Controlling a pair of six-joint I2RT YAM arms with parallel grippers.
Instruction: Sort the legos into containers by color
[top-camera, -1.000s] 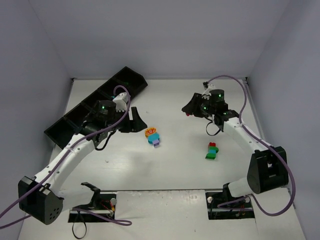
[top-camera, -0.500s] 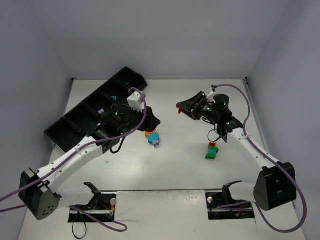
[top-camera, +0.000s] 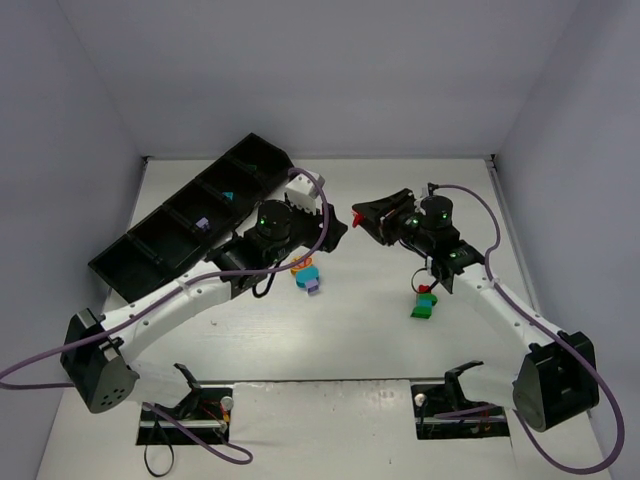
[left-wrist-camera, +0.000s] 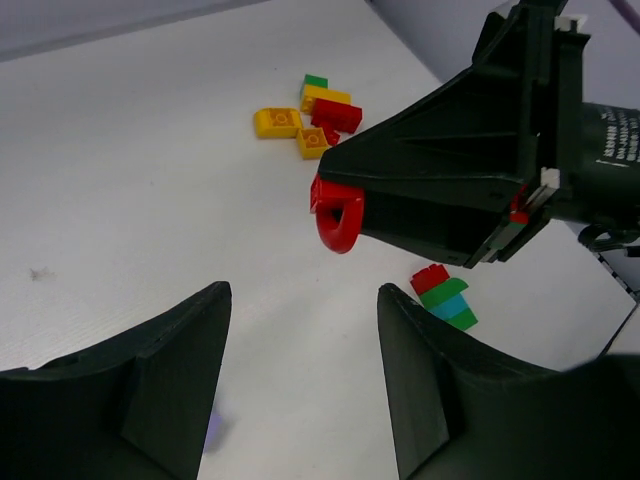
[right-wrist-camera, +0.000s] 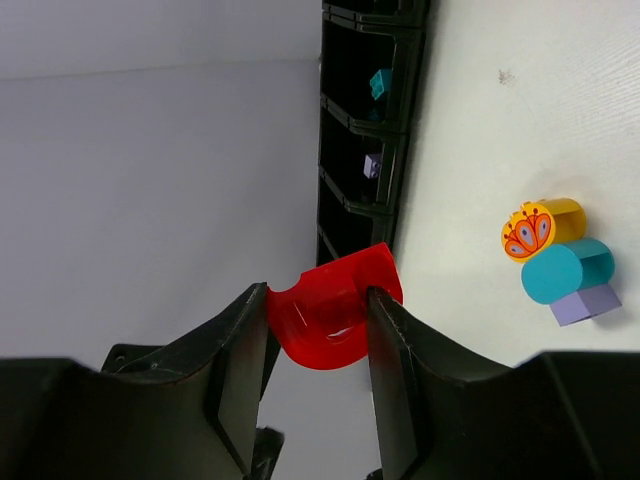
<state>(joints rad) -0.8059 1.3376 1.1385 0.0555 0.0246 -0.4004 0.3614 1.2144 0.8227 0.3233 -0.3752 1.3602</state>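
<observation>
The left arm has swung from the tray (top-camera: 120, 262) to mid-bench (top-camera: 350, 340), and the right arm has stayed about where it was. The right fingers (right-wrist-camera: 235, 365) pinch a red arch brick (right-wrist-camera: 335, 315) in the air, just ahead of the left fingers (left-wrist-camera: 175, 355), which are spread around nothing and narrowing. This looks like a handover toward the tray. Only a teal, a lilac and a green brick lie in compartments; 2 stacks, orange-teal-lilac (top-camera: 308, 275) and red-green-teal (top-camera: 425, 302), and a group of yellow, red and green bricks wait on the bench.
</observation>
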